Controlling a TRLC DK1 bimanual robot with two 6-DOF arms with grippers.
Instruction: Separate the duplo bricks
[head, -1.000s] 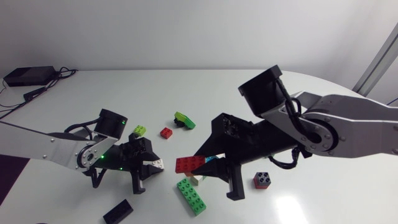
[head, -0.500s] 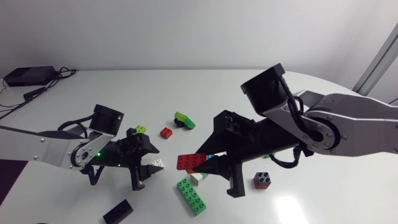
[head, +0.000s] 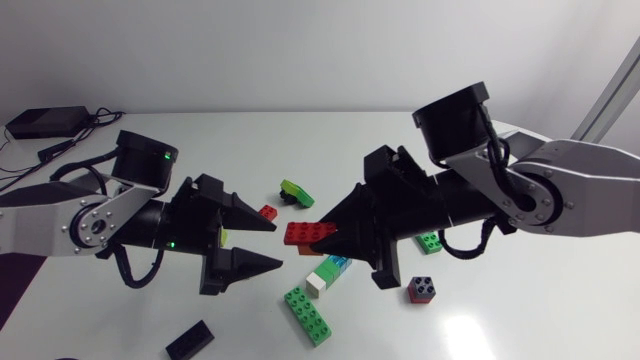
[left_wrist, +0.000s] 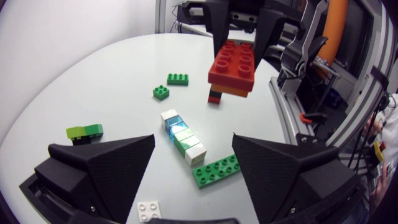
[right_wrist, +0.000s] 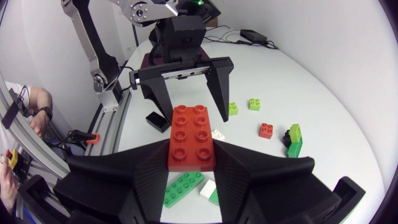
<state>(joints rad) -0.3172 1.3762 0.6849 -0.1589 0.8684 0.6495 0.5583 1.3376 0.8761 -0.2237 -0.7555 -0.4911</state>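
My right gripper (head: 322, 240) is shut on a red eight-stud brick (head: 303, 234) and holds it above the table; an orange layer shows under the brick (left_wrist: 231, 68). Opposite it my left gripper (head: 262, 245) stands open and empty, its fingers pointing at the red brick (right_wrist: 191, 137). A small white brick (left_wrist: 149, 208) lies on the table under the left gripper (left_wrist: 194, 138). Between the grippers lie a row of white and blue bricks (left_wrist: 183, 140) and a long green brick (head: 308, 313).
Loose bricks lie around: a small red one (head: 268, 212), a lime and green piece (head: 295, 192), a red and black brick (head: 420, 290), a green brick (head: 430, 242) under the right arm, and a black brick (head: 190, 340) near the front edge.
My left gripper opened, let go of the small white brick, rose and turned toward the right gripper. The right gripper lifted slightly with the red brick.
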